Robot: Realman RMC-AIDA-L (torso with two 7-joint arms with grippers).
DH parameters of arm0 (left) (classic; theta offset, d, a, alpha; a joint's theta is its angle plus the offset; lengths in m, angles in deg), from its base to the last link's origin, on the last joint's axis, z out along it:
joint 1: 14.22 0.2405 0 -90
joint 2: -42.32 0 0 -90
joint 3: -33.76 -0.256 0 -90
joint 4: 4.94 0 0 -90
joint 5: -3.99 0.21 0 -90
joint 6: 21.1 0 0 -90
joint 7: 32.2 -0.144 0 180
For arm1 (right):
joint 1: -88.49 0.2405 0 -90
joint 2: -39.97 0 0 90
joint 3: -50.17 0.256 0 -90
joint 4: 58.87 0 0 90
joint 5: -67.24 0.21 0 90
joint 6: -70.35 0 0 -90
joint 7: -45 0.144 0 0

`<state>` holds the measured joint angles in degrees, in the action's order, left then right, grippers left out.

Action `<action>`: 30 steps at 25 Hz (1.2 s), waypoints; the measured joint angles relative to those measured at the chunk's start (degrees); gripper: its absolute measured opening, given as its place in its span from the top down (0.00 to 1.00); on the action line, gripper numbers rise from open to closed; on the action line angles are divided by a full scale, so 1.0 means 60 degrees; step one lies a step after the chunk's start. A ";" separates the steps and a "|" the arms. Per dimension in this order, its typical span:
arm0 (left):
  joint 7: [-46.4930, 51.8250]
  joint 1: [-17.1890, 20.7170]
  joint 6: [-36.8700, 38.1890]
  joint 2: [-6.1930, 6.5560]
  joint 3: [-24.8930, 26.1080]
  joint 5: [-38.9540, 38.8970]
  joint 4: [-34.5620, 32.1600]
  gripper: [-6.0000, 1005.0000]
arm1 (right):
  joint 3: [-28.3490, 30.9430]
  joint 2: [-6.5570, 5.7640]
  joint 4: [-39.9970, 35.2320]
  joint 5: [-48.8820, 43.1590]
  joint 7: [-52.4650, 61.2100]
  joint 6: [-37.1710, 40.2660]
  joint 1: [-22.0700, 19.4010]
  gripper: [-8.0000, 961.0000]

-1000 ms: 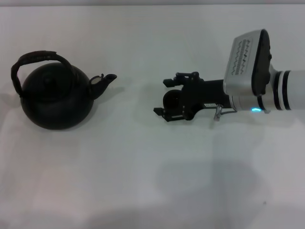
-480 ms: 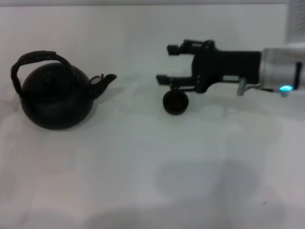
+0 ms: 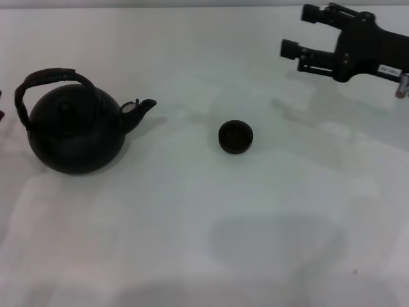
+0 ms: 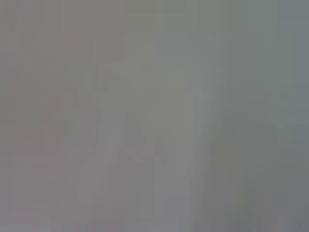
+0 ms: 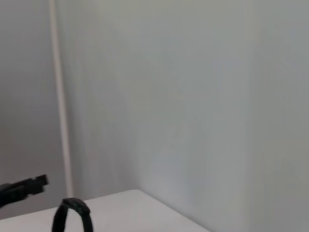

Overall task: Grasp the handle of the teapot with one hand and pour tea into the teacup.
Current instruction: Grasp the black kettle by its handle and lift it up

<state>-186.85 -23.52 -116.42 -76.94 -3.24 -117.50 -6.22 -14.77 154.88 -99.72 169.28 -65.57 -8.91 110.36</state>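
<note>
The black teapot (image 3: 73, 131) stands on the white table at the left, spout pointing right, with its dark arched handle (image 3: 48, 76) upright over the lid. The handle's top (image 5: 72, 216) also shows in the right wrist view. The small black teacup (image 3: 236, 137) sits alone near the table's middle, right of the spout. My right gripper (image 3: 296, 30) hangs open and empty at the far right, well above and beyond the teacup. Of my left arm, only a black part (image 5: 23, 187) shows far off in the right wrist view, near the teapot's handle. The left wrist view is blank grey.
The white table (image 3: 192, 243) spreads wide in front of the teapot and teacup. A pale wall (image 5: 193, 96) rises behind the table's far edge.
My right gripper, down around the teacup a second ago, has lifted off it and pulled back to the far right. The teacup stays on the table. The teapot has not moved.
</note>
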 joint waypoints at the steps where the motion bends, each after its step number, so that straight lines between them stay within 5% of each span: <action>1: -0.0002 0.0017 -0.0059 -0.0004 -0.0001 0.0068 0.0012 0.12 | 0.0092 -0.0005 0.0041 -0.0003 -0.0072 -0.0020 -0.0060 0.12; 28: 0.0102 -0.1023 0.1632 -0.0007 0.0075 0.0271 0.1125 0.12 | 0.0114 -0.0007 0.0489 -0.0032 -0.0627 -0.0275 -0.0228 0.12; 30: 0.0103 -0.1045 0.1634 -0.0012 0.0074 0.0264 0.1125 0.18 | 0.0136 -0.0007 0.0555 -0.0026 -0.0652 -0.0263 -0.0229 0.12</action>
<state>-186.24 -29.79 -106.61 -77.01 -2.80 -115.92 0.53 -13.95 154.83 -96.39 169.12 -69.48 -10.49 108.99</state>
